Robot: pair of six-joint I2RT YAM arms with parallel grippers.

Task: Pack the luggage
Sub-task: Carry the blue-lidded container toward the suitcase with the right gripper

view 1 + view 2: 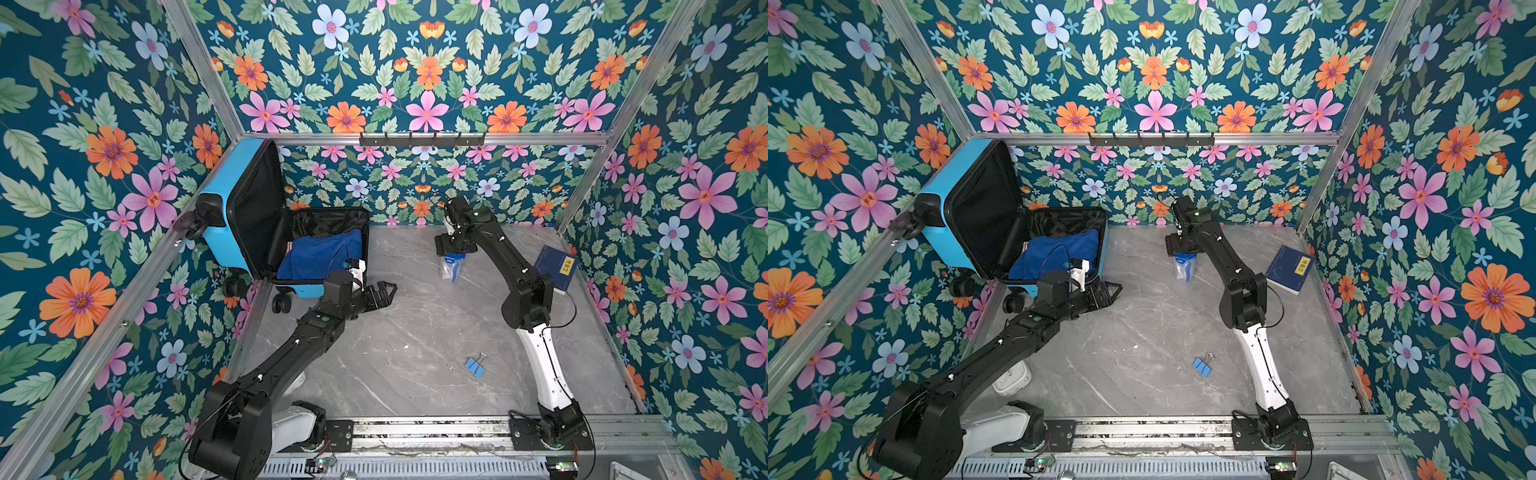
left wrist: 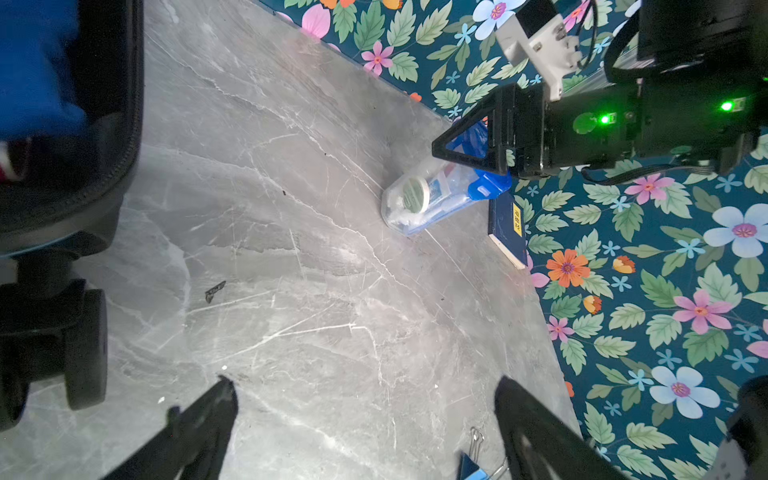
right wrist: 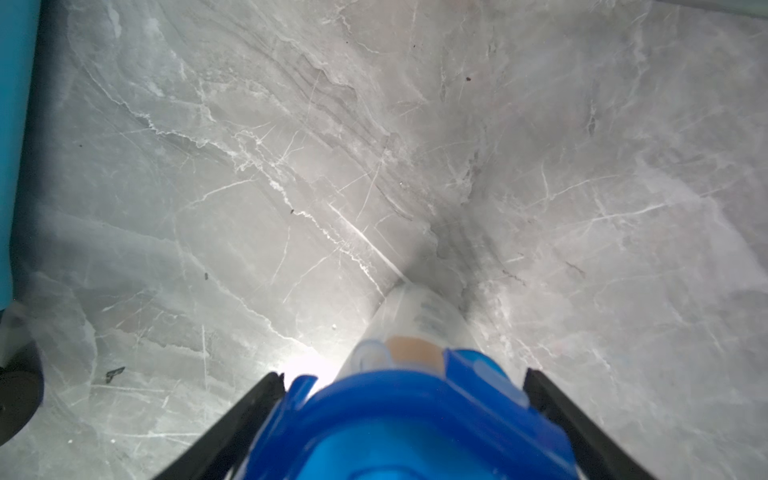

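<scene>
Left gripper (image 1: 384,291) hangs wide open and empty above the worktop (image 1: 415,353), just right of the luggage (image 1: 224,220), which stands open at far left with blue cloth (image 1: 320,255) inside. Right gripper (image 1: 454,253) straddles the blue lid of a clear case (image 1: 452,270); whether it grips, I cannot tell.

Edge-cropped luggage (image 2: 95,174), blurred cap (image 3: 415,424)

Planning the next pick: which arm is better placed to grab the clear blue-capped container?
Right. The right gripper straddles the container; the left gripper hangs open beside the luggage, farther away.
</scene>
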